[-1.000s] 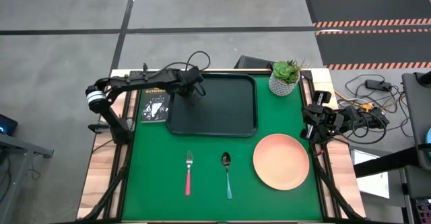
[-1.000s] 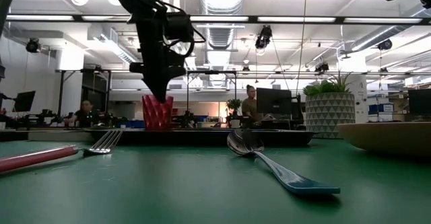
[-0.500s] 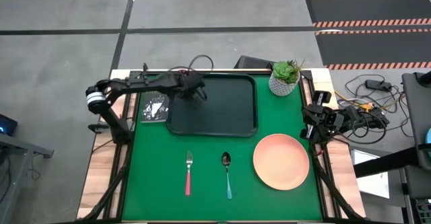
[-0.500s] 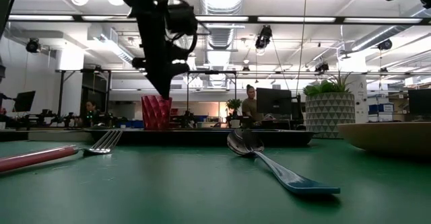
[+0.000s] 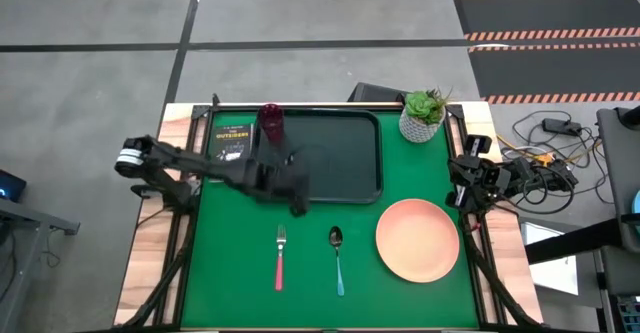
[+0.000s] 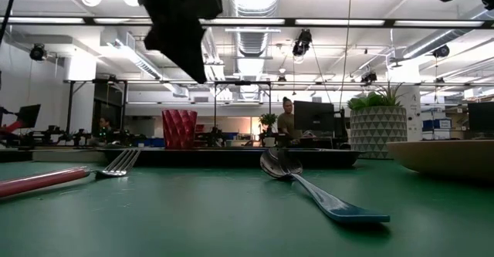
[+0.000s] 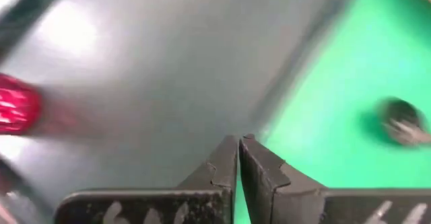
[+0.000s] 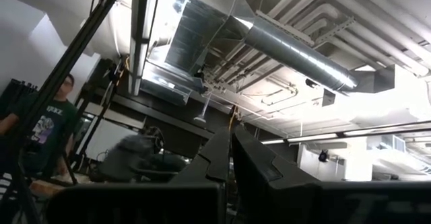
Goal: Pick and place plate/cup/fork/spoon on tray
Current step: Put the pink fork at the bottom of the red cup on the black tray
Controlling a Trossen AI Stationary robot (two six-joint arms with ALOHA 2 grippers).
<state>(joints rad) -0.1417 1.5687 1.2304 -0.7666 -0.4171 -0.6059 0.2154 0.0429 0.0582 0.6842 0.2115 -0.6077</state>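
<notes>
- The left pincer (image 5: 297,205) hangs over the near-left edge of the big dark green-black tray (image 5: 340,188) with round corners and a raised rim. Its two dark fingers (image 7: 227,165) are pressed together with nothing between them.
- The small dark red see-through cup (image 5: 271,123) stands upright in the tray's far-left corner, behind the left pincer and well apart from it. It looks light and stiff, maybe slippery, with ridges on its side.
- The small fork with silver tines and a pink-red handle (image 5: 280,256) lies flat on the green counter (image 5: 230,273), just in front of the left pincer. It is thin, hard and light. It lies so low that it may be tricky to pinch; the middle of the handle looks like the best spot to grab.
- The small spoon with a silver bowl and a light blue handle (image 5: 338,258) lies beside the fork, a bit further from the left pincer. It should handle the same way.
- The big round flat peach-orange plate (image 5: 417,239) sits near the right pincer (image 5: 466,173). It is wide and stiff, so its rim is the place to hold.
- The right pincer waits at the right edge of the counter, fingers closed and empty.
</notes>
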